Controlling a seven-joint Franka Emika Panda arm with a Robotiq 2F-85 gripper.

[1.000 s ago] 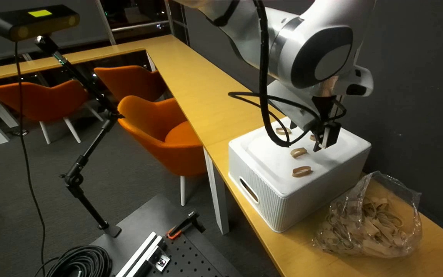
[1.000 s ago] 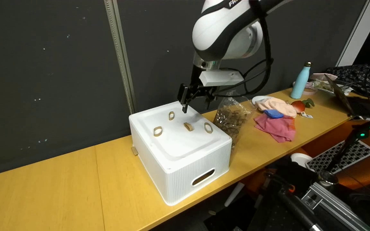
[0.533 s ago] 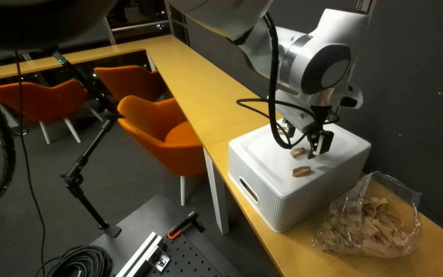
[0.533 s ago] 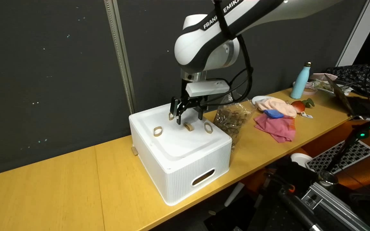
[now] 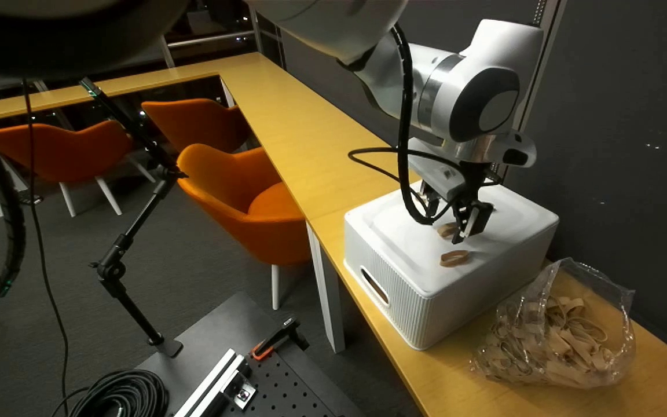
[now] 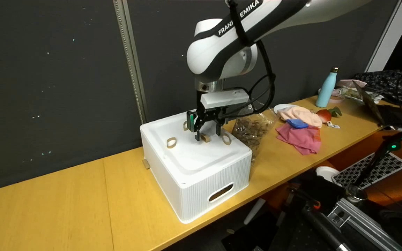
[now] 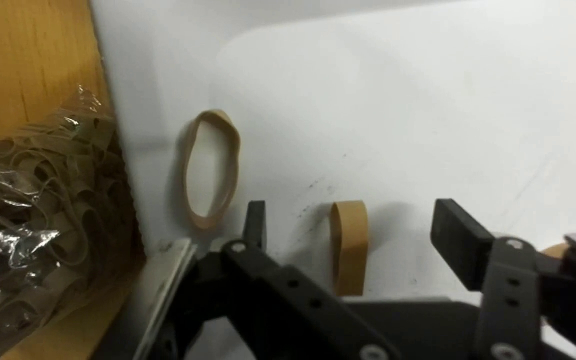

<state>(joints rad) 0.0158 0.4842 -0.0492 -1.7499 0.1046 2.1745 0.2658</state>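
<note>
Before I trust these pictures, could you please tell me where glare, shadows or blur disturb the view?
Wrist view: white glare on the clear plastic bag of tan rubber bands; soft shadows on both sides of the tan rubber band between the black fingers. In an exterior view, a blurred dark shape fills the top left corner.

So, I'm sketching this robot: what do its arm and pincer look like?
The arm is white and rounded, with black panels, white EMIKA lettering and a thick black cable. The pincer is black and angular, two-fingered, below a pale boxy housing.
</note>
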